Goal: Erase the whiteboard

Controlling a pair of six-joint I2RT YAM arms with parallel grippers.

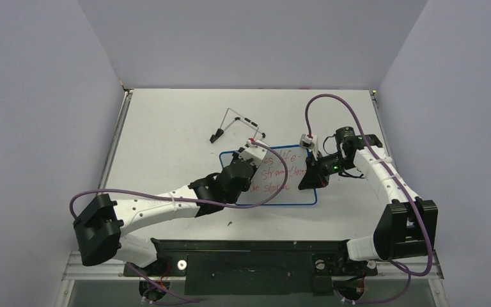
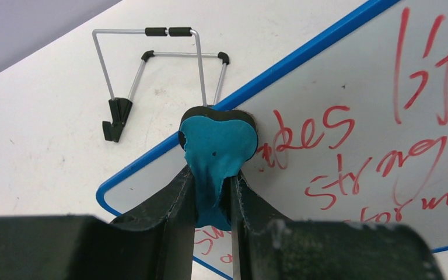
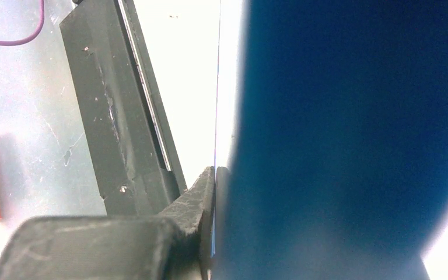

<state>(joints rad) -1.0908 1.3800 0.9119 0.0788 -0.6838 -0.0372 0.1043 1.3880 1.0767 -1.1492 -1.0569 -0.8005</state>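
The whiteboard point(image 1: 297, 195) is tilted up from the table, blue-rimmed, with red handwriting across it point(image 2: 350, 70). My left gripper point(image 1: 250, 155) hovers over its upper left part, shut on a blue-and-black eraser point(image 2: 219, 140). The eraser's blue cloth is pinched between the fingers point(image 2: 213, 181), and its pad sits against the board near the top rim, beside the word's first letters. At the board's right edge my right gripper point(image 1: 311, 178) is shut on the rim. In the right wrist view that rim point(image 3: 350, 116) is a blurred blue mass, with the gripper point(image 3: 214, 175) clamped on it.
A black-tipped wire stand point(image 1: 236, 125) lies on the table just beyond the board's top edge, and shows in the left wrist view too point(image 2: 157, 76). A black base plate point(image 1: 249, 256) runs along the table's near edge. Grey walls close in three sides.
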